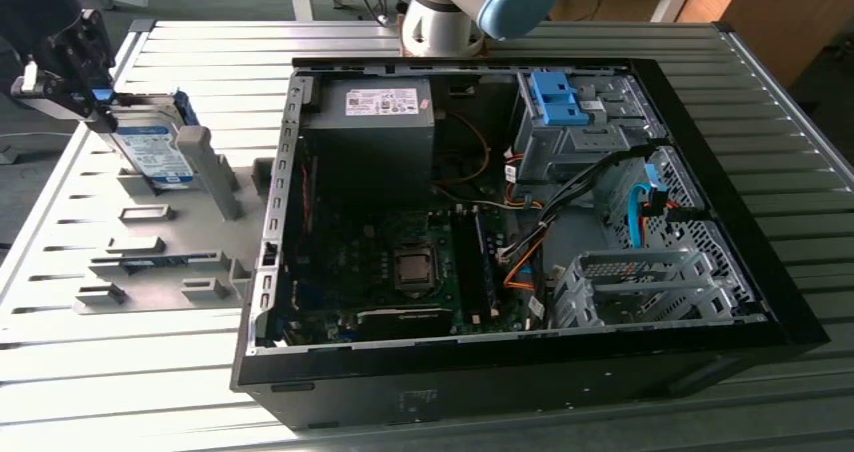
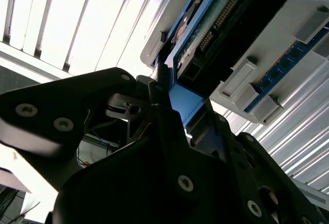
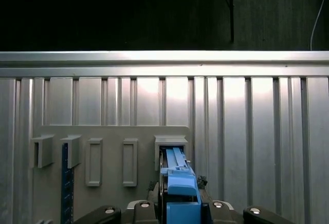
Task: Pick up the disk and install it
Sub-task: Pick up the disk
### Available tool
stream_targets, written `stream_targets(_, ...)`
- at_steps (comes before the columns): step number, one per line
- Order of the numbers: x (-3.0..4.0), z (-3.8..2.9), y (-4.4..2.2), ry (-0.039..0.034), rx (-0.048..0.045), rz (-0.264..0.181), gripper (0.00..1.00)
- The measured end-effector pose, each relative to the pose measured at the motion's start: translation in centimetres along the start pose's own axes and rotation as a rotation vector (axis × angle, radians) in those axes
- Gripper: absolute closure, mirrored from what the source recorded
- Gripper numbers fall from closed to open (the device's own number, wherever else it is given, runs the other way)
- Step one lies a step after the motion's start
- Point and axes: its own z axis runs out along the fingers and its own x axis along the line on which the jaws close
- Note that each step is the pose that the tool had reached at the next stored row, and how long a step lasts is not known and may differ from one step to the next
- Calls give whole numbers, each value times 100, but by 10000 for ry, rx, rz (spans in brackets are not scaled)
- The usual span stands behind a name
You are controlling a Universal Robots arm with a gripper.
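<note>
Clamping the disk (image 1: pixel 154 152) upright at the grey rack (image 1: pixel 167 267), the end effector (image 1: pixel 100 112) hangs over the ribbed metal table (image 1: pixel 120 382).

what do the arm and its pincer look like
The arm is a silver-grey tube with a rounded light-blue joint cap. The pincer is matte black and angular. In the second wrist view its flat plates carry round silver screw heads.
</note>
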Motion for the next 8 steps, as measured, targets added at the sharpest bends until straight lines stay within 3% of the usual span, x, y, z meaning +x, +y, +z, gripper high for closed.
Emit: stream_targets(8,2,0,0,2,-3,-76,63)
